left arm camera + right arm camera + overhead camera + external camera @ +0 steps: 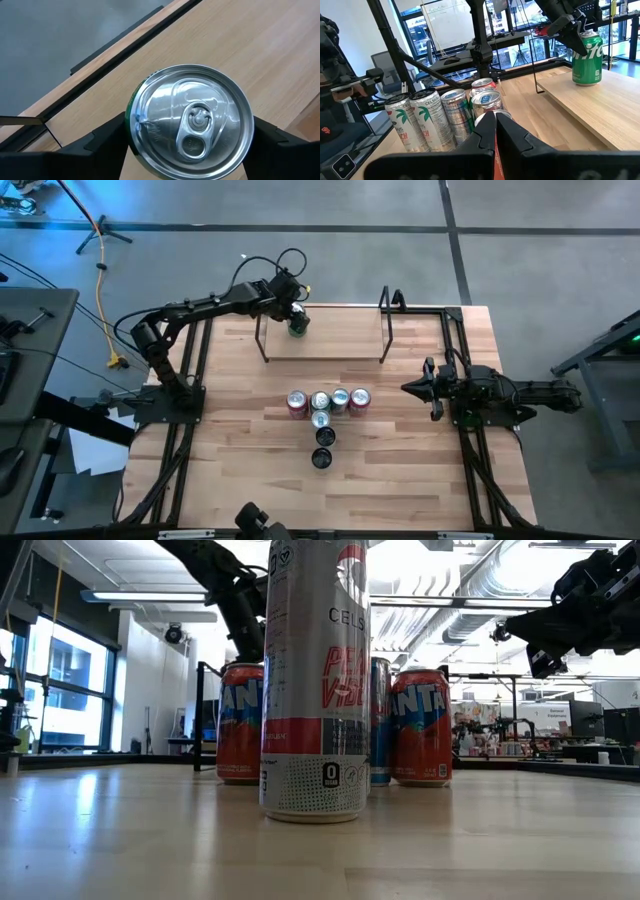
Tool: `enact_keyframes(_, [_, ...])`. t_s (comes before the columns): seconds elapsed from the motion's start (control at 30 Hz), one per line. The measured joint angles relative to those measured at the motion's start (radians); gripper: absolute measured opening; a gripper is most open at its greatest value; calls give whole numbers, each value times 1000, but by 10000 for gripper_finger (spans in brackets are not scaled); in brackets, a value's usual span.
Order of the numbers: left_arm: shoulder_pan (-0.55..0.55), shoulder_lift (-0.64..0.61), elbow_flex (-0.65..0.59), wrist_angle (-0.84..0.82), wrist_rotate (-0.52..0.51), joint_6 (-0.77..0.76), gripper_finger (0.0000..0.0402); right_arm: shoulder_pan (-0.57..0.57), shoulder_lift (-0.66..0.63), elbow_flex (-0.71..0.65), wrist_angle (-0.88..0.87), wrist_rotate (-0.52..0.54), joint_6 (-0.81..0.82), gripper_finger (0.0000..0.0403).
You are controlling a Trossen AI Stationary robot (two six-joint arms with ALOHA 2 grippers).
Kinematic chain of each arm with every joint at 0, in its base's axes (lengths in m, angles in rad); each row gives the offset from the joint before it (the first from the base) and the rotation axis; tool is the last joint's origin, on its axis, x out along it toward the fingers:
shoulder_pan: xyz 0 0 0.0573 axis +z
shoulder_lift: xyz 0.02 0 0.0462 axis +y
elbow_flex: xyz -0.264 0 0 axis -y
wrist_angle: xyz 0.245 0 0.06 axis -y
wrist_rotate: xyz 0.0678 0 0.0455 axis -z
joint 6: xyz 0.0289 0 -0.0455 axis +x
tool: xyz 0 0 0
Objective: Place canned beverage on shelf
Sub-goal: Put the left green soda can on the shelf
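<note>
A green soda can point(586, 62) stands upright on its base on the pale-wood shelf point(590, 105), near the shelf's left end point(275, 345). My left gripper point(297, 318) reaches down over the can point(298, 327). In the left wrist view the can's silver top point(192, 122) lies between its two parted fingers. My right gripper point(408, 388) waits shut at the table's right side, level and with nothing in it point(495, 120). My left gripper has one finger point(107, 137) on each side of the can's upper wall point(132, 107), slanting down from the table's left. The can's rim hides the pads, so I cannot tell whether they touch the wall. The can stands upright on the shelf board.
Several cans stand clustered at the table's middle point(325, 402), with two dark cans point(323, 448) nearer the front edge. In the low view a tall silver can point(315, 680) blocks much of the sight. Black wire uprights point(385, 325) stand at the shelf's ends. Most of the shelf board to the can's right is bare.
</note>
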Motion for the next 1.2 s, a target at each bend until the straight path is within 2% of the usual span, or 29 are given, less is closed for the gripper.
enact_keyframes(0.3, [2, -13, 0, -5, 11, -8, 364, 0, 0, 0, 0, 0, 0, 0])
enact_keyframes(0.47, [15, -50, 26, -27, 8, -9, 393, 0, 0, 0, 0, 0, 0, 0])
enact_keyframes(0.77, [20, -138, 51, -63, -1, -47, 399, 0, 0, 0, 0, 0, 0, 0])
enact_keyframes(0.93, [-13, -171, 52, -130, -148, -239, 399, 0, 0, 0, 0, 0, 0, 0])
enact_keyframes(1.2, [-98, -166, 52, -118, -179, -347, 399, 0, 0, 0, 0, 0, 0, 0])
